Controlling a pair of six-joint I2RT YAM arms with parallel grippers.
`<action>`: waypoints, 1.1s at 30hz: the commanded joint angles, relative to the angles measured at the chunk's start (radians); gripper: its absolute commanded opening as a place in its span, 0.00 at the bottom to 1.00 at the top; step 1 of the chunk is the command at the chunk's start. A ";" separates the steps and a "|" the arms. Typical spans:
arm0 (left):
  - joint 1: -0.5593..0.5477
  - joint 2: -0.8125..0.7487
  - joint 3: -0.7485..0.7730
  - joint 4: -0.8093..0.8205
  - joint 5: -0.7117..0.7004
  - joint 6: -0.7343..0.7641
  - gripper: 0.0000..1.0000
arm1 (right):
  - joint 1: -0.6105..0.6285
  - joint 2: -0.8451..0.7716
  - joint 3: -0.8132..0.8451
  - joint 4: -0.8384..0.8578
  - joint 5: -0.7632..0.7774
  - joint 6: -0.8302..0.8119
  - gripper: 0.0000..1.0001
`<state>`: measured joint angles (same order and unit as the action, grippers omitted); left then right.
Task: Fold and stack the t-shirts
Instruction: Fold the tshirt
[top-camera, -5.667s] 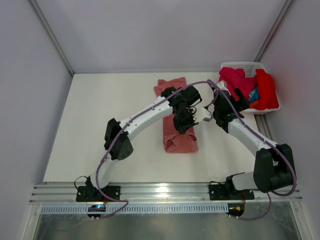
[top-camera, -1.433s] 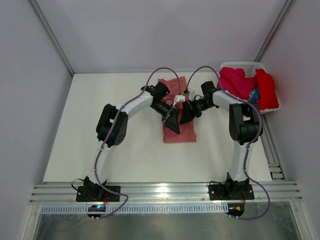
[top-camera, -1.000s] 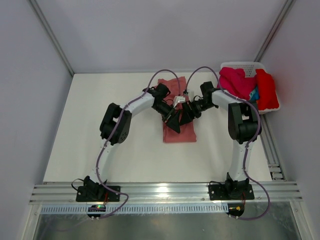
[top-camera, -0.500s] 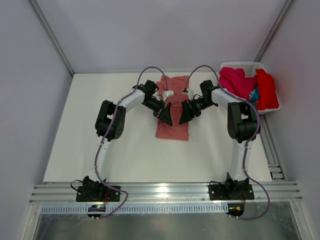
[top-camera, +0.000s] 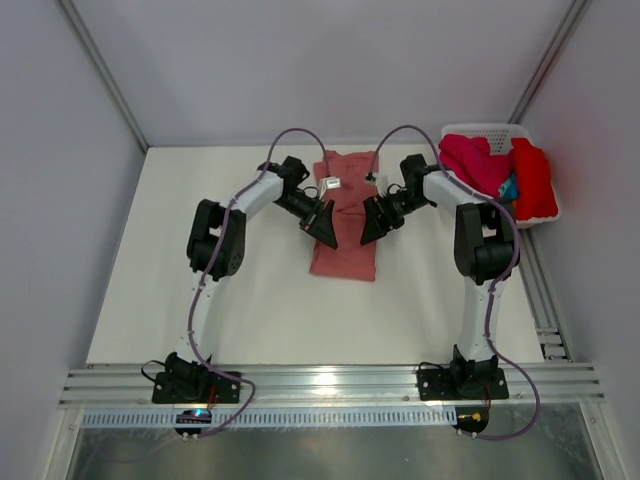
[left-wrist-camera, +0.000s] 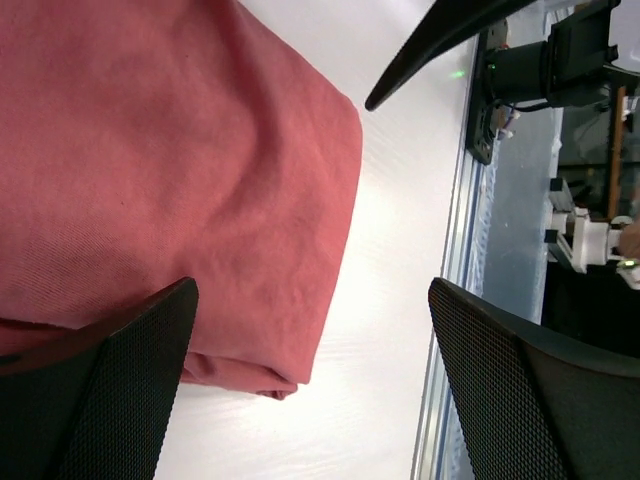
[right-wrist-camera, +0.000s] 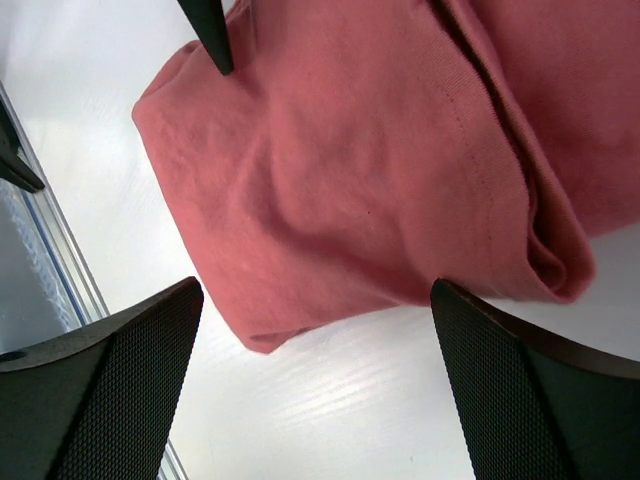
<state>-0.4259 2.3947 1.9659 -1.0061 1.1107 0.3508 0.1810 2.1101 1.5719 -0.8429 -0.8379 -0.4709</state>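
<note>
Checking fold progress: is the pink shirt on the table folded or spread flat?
Folded. The pink shirt lies as a narrow strip; wrist views show doubled layers and rounded fold edges.

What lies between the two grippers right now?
Only the folded salmon t-shirt, lying flat, fills the gap between the left gripper and the right gripper; the top view shows it.

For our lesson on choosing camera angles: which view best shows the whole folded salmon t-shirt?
The top external view: the salmon t-shirt shows whole there, as one long folded strip. Each wrist view shows only part of it up close, a folded corner and edge, with the rest cut off by the frame.
</note>
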 joint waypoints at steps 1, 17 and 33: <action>-0.002 -0.130 0.115 -0.176 -0.017 0.109 0.99 | 0.000 -0.139 0.118 -0.111 0.051 -0.064 0.99; -0.270 -0.686 -0.438 0.357 -1.003 -0.009 0.99 | -0.002 -0.909 -0.454 0.612 1.267 0.206 1.00; -0.494 -0.505 -0.529 0.468 -1.203 0.068 0.99 | -0.002 -0.949 -0.676 0.628 1.205 0.262 0.99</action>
<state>-0.9321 1.9144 1.3945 -0.5800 -0.0647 0.4049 0.1764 1.1774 0.9020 -0.2962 0.3672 -0.2150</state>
